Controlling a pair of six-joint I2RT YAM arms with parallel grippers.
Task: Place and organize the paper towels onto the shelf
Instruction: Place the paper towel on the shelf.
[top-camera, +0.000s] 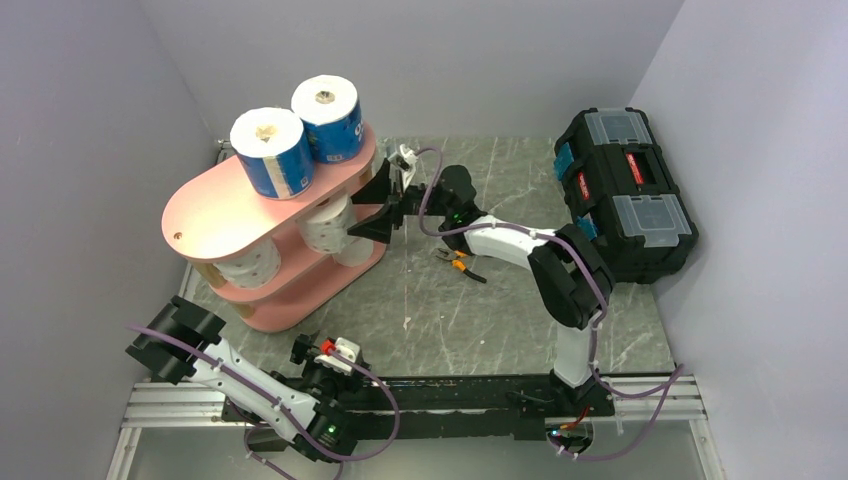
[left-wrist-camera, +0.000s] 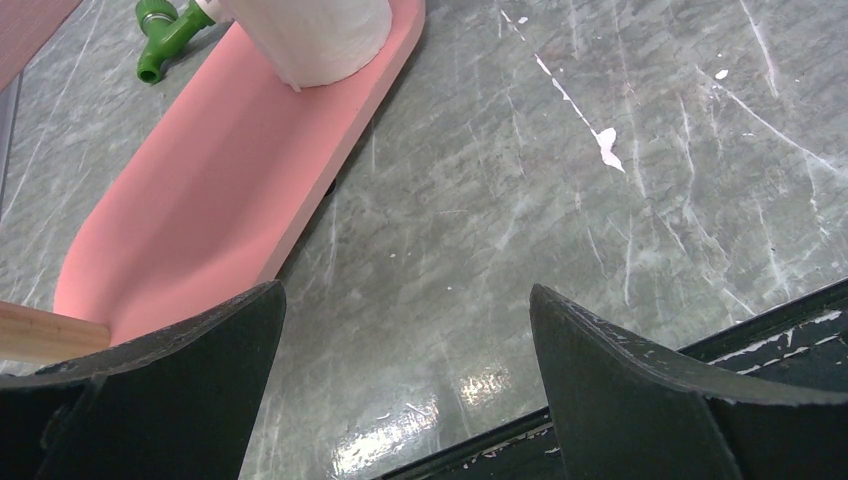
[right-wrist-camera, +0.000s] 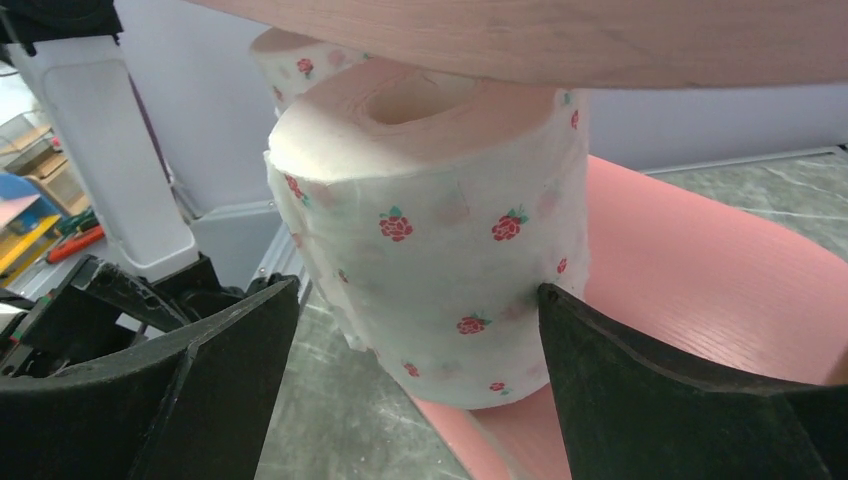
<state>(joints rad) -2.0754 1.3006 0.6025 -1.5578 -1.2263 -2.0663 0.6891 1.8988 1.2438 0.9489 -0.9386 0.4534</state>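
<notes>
Both pairs of fingers are spread wide: my right fingers (right-wrist-camera: 620, 400) flank a rose-print paper towel roll (right-wrist-camera: 430, 240) without clamping it, and the roll stands upright at the edge of a lower board of the pink shelf (right-wrist-camera: 720, 270), under the board above. My left fingers (left-wrist-camera: 160, 390) have nothing between them, low over the grey desk (left-wrist-camera: 560, 200) beside the shelf's bottom board, where a white roll (left-wrist-camera: 320, 40) stands. Two blue-wrapped rolls (top-camera: 272, 152) stand side by side on the top board, and a speckled roll (top-camera: 250, 262) sits on the middle one.
</notes>
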